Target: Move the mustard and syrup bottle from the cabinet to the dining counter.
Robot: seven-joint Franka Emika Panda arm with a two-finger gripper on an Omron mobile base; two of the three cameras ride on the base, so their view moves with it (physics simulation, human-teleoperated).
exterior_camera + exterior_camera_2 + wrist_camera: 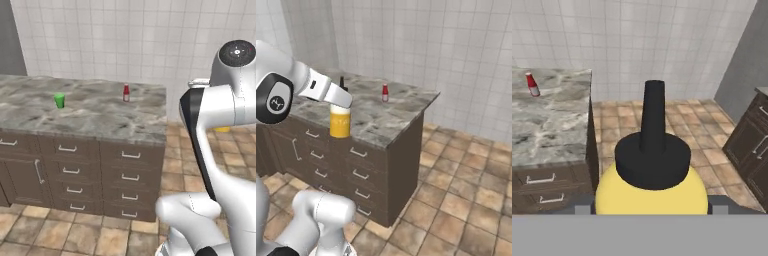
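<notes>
A small red bottle [126,93] stood upright near the stone top's far edge, a green cup [59,100] at its nine o'clock, apparently well apart.

You had on record: mustard [340,121] yellow, orange-banded, black-capped; worktop [100,117] grey-brown marbled; cup [59,100] green; small bottle [126,93] red; drawers [131,182] dark brown.

Smooth yellow plastic mustard [652,192] with matt black cap, polished marbled stone dining counter [100,117], dark wooden drawers [130,180] with silvery metal handles, glossy white wall tiles [115,40] at twelve o'clock
</notes>
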